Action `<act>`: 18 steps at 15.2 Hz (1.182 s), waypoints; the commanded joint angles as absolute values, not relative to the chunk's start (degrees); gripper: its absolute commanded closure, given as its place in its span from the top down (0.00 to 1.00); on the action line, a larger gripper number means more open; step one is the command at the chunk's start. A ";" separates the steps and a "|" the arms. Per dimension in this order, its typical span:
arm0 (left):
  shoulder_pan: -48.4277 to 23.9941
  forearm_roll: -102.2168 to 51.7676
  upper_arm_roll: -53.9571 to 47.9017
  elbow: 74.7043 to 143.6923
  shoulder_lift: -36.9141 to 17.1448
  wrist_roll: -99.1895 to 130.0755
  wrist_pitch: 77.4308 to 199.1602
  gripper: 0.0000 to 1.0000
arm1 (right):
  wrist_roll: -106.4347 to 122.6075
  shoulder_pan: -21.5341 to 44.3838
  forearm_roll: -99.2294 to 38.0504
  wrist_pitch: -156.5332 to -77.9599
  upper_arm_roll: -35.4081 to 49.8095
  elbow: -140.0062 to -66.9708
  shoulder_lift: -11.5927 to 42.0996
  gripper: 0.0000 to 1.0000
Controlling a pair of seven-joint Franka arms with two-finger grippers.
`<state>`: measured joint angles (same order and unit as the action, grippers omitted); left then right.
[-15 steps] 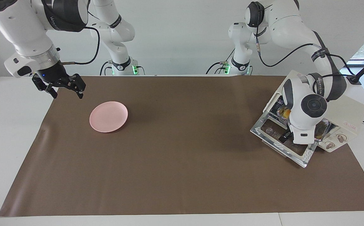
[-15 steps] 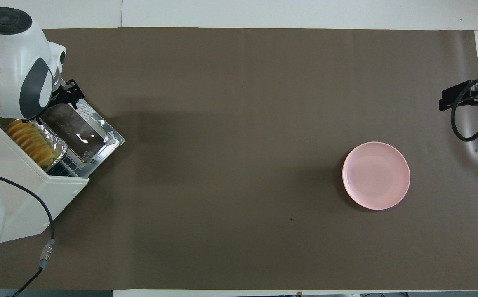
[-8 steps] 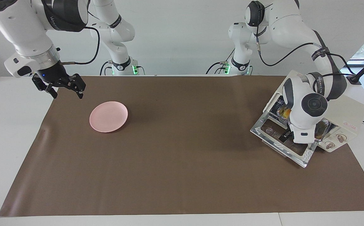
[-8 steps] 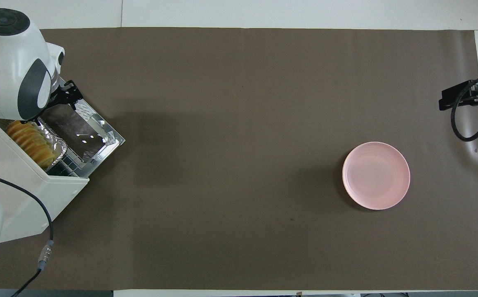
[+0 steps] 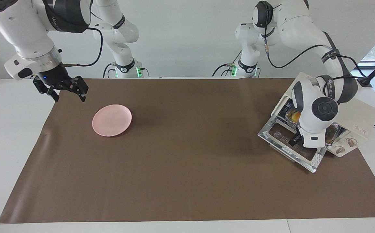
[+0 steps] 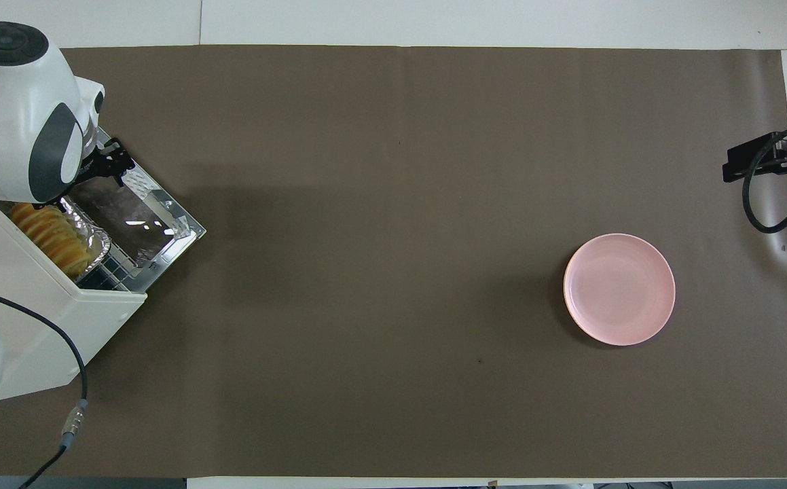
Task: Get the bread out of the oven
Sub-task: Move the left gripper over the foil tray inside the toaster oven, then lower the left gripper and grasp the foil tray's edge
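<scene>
1. While lying in the crinkled silver foil tray [image 6: 87, 234] on the wire rack inside the boxy cream-white toaster oven [image 6: 26, 299], just within the dropped-open metal-framed glass door [image 6: 136, 217], looks light and soft: small elongated golden loaf of bread [image 6: 50, 231] with crosswise ridges.
2. Likely to dent or tear if squeezed hard; best taken across the narrow width near mid-length, fingers along a ridge gap, with gentle closing.
3. Probably flimsy foil underneath, so worth lifting clear of the tray rim rather than dragging.
4. Hovering over the oven's open door at its end near the knobs: left pincer [image 6: 109, 159], released and holding nothing, mostly hidden by its own wrist in the facing view.
5. Waiting well apart from the oven, over the edge of the brown mat at the right arm's end of the tabletop [image 5: 9, 136]: right pincer [image 5: 65, 90], released and empty.
6. Resting on the mat, well apart from the oven, near the right pincer: round pink plate [image 5: 112, 120], a likely landing spot.
</scene>
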<state>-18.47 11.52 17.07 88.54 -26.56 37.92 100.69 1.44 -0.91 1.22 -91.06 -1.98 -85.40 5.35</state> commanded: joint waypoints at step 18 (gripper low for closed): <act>-18.90 12.92 17.31 101.69 -20.30 39.11 109.69 1.00 | 2.37 -1.05 1.85 -90.44 -1.67 -86.22 4.57 1.00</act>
<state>-18.48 11.53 17.07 98.36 -22.86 37.99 107.54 1.44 -0.91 1.22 -91.06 -1.98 -85.40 5.35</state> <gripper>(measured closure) 0.000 0.000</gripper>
